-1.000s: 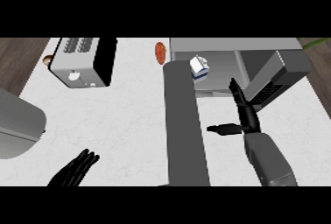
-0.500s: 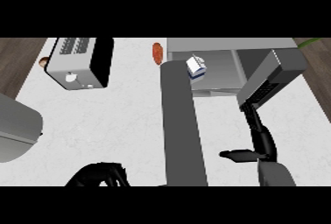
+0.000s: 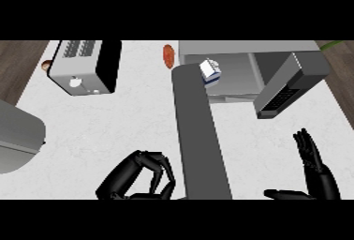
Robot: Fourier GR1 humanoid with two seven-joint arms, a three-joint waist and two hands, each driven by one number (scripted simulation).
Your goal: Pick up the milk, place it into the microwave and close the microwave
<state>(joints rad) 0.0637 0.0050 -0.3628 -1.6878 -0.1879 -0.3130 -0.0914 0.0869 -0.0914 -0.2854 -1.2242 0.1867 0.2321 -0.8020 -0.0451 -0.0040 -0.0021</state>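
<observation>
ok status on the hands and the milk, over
Left hand curled, holding nothing; right hand open, low right. Milk inside microwave. Door partly open; nothing visible blocking it.

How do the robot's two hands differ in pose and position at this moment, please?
The left hand has its fingers curled with nothing in them, while the right hand has its fingers straight and pointing up the view. The left hand sits left of the grey microwave door, the right hand near the view's right edge below the microwave's control panel. Both are black and low in the view.

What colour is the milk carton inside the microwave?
The milk carton is white with blue markings, seen in the head view.
</observation>
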